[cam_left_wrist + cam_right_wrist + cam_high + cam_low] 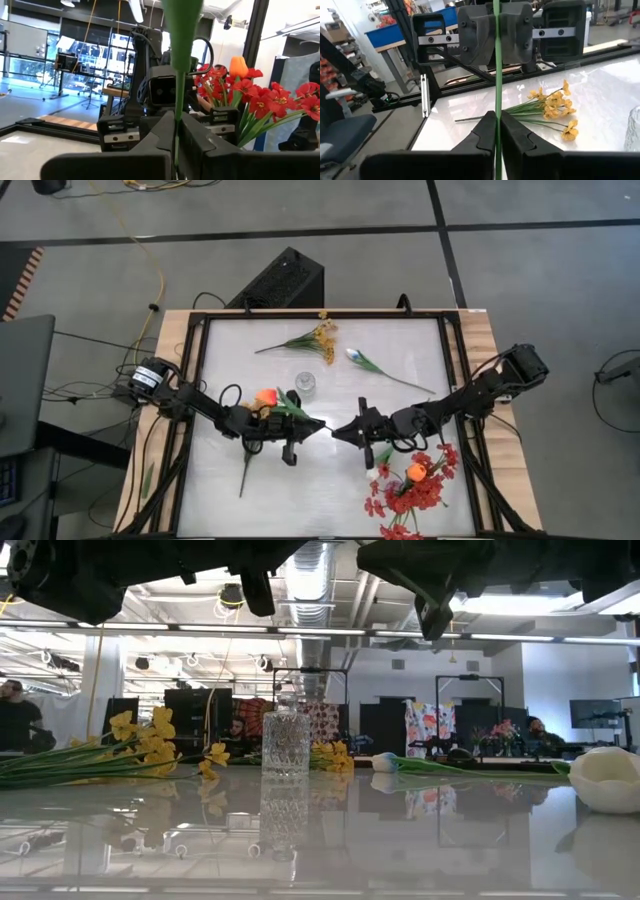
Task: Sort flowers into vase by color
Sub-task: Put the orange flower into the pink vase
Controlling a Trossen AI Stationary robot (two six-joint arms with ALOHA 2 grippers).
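High view, looking straight down: a glossy white table (320, 345) with a pale wooden border and black frame holds a small faceted clear glass vase (306, 384) near its middle. Beyond it lie a yellow blossom spray (312, 337) and a white tulip bud (378, 367) on a long thin green stem. Red blossom sprays (415, 492) with one orange tulip bud (416, 472) sit heaped at the near right. The left gripper (318, 425) and right gripper (340, 431) meet tip to tip at the centre, with a second orange tulip (267, 398) and its green leaves lying across the left arm, and a green stem (245, 470) trailing below it. Low view, level with the tabletop: the cut-glass vase stands upright, its diamond pattern mirrored in the shiny surface, yellow blossoms lying to one side and the white tulip bud to the other, both arms dark overhead. Left wrist view: the left gripper's flat black fingers (197, 145) are pressed together, pinching the smooth green stem, with the red sprays behind. Right wrist view: the right gripper's fingers (517, 135) likewise pinch the same straight stem, facing the left gripper.
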